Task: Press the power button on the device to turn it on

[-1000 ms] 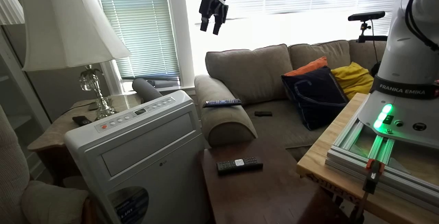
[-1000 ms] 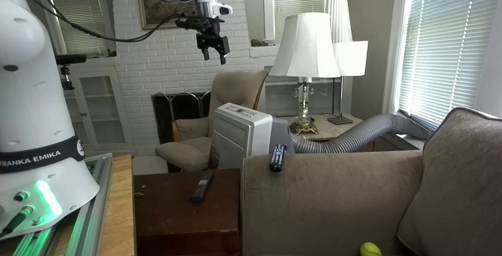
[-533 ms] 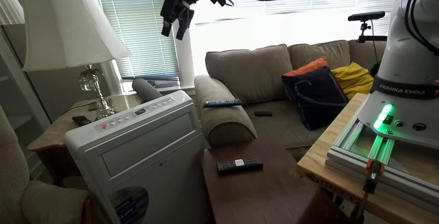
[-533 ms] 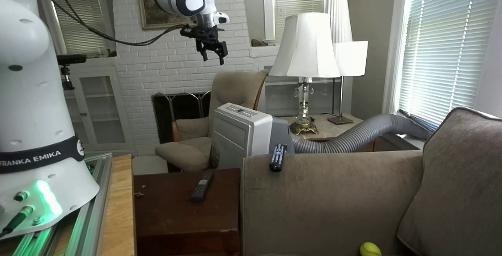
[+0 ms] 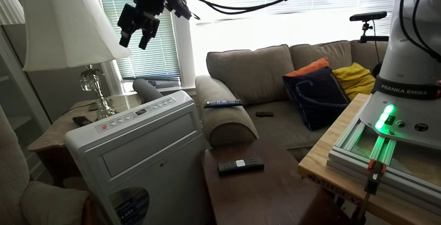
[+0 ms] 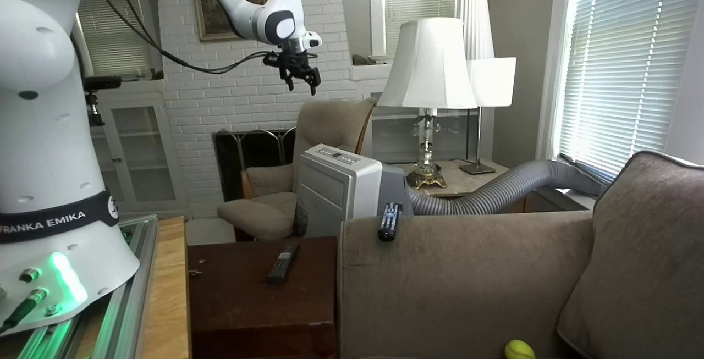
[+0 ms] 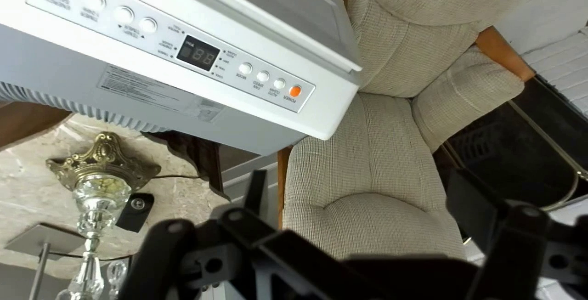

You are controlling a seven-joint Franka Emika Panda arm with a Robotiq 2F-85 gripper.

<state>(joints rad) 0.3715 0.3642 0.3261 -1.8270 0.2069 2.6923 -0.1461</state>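
The device (image 5: 172, 180) is a large white boxy air conditioner, and it also shows in an exterior view (image 6: 324, 197). In the wrist view its top (image 7: 257, 103) fills the upper left. The orange power button (image 7: 295, 91) sits at the end of the control panel, next to small white buttons and a dark display (image 7: 198, 53). It also shows in an exterior view (image 5: 104, 127). My gripper (image 5: 134, 43) is open and empty, high above the device and apart from it, and shows in an exterior view (image 6: 302, 88). In the wrist view the open gripper (image 7: 363, 194) has the armchair between its fingers.
A white-shaded lamp (image 5: 69, 25) stands on a side table close to the gripper's height. An armchair (image 6: 330, 122) stands by the device. A grey hose (image 6: 484, 191) runs behind it. Remotes lie on a brown table (image 5: 262, 197) and the sofa arm (image 5: 224, 125).
My gripper has moved steadily left and somewhat lower in an exterior view, from in front of the bright window to beside the lampshade. It stays open. The device has not moved.
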